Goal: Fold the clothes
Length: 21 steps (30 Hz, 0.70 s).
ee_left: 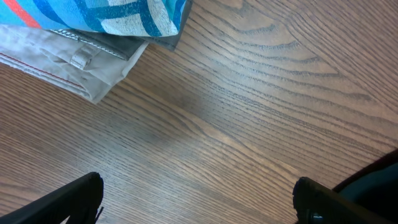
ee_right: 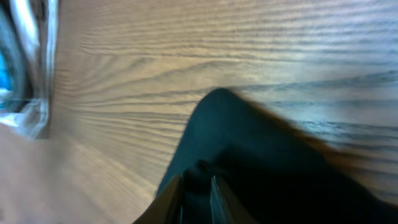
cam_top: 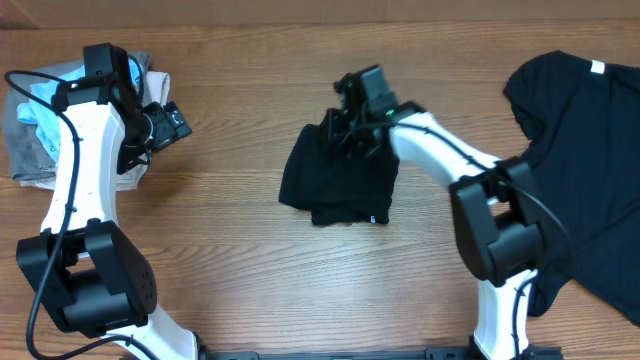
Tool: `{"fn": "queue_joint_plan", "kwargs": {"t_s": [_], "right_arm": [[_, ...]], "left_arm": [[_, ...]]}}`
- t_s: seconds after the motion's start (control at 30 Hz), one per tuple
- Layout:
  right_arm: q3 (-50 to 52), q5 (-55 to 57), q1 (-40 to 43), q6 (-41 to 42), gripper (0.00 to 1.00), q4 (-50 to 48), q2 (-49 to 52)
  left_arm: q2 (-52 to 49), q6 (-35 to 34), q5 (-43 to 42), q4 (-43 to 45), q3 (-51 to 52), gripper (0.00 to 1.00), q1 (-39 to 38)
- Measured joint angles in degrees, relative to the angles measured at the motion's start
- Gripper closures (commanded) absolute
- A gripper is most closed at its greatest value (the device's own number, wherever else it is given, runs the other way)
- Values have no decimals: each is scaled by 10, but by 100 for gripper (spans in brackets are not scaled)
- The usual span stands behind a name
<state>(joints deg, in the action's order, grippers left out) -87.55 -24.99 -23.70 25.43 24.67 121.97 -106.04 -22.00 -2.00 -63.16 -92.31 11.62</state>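
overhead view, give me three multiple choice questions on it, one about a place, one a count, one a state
1. Where does the folded black soft-fabric T-shirt lie?
A. in the middle of the brown wooden table
B. inside a basket
C. hanging off the front edge

2. How many black T-shirts show?
A. one
B. two
C. four

3. How does the left end effector stand?
A. shut on a shirt
B. shut, empty
C. open, empty

Answers:
1 A, it rests on the wood at the centre.
2 B, the folded one plus the spread-out black T-shirt at the right.
3 C, its fingers stand wide apart over bare wood with nothing between them.
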Motion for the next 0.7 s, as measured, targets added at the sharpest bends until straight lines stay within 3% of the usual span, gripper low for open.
{"fn": "queue_joint_plan", "kwargs": {"t_s": [0.2, 0.37, 0.53, 0.7], "right_arm": [[-33, -27, 82, 0, 81, 141, -89], [-42, 22, 141, 0, 82, 280, -138], [5, 61, 142, -4, 82, 280, -124], [87, 74, 139, -12, 82, 194, -96]], "left_arm": [[0, 0, 0, 0, 0, 0, 0], [0, 0, 0, 0, 0, 0, 0], [0, 0, 0, 0, 0, 0, 0], [0, 0, 0, 0, 0, 0, 0]]}}
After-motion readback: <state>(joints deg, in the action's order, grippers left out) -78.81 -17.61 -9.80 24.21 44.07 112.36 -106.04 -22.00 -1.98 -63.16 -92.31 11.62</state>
